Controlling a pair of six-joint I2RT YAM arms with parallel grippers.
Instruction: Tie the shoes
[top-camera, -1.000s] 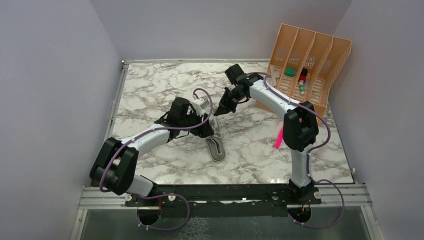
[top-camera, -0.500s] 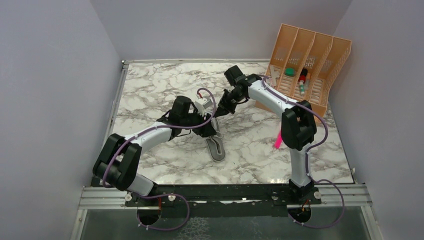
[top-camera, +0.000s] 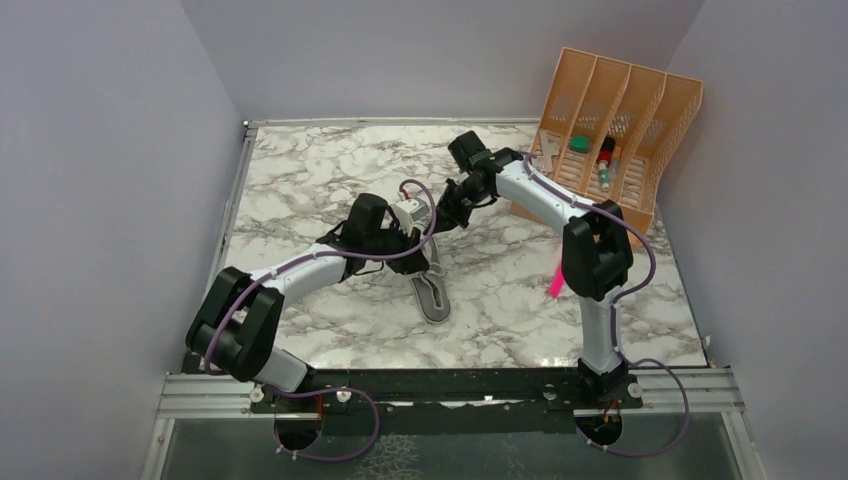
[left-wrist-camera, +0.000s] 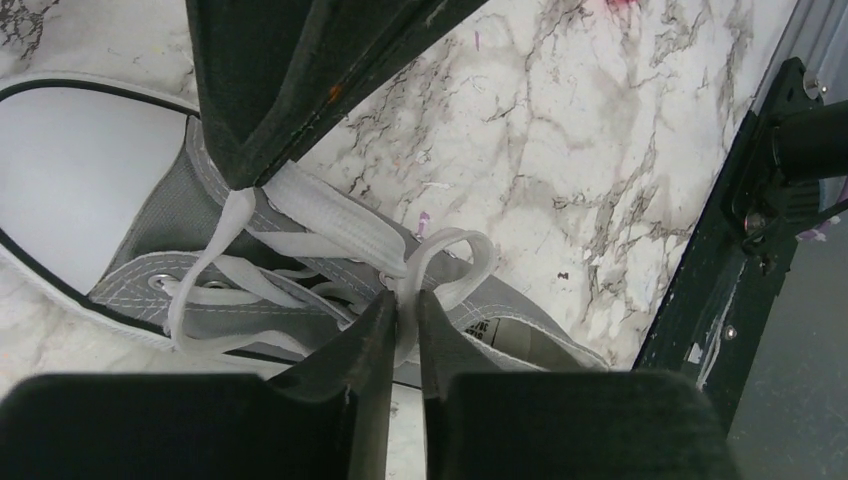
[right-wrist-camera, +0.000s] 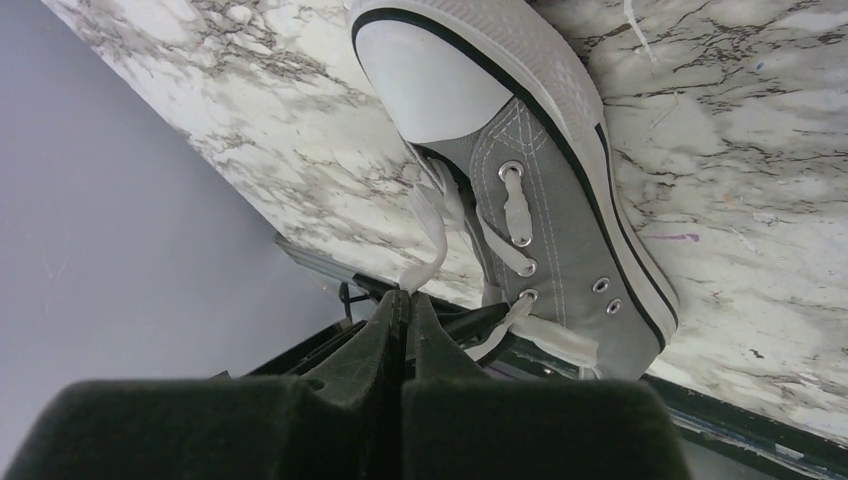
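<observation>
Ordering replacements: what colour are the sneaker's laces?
White; the laces show best in the left wrist view.

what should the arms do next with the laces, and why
Probably pull outward, gently: the left gripper pinches a lace loop, the right gripper is shut on the other strand, and the lacing over the sneaker looks slack.

White arm links (top-camera: 300, 268), black joints (top-camera: 598, 250), looping purple cables (top-camera: 340, 457).
</observation>
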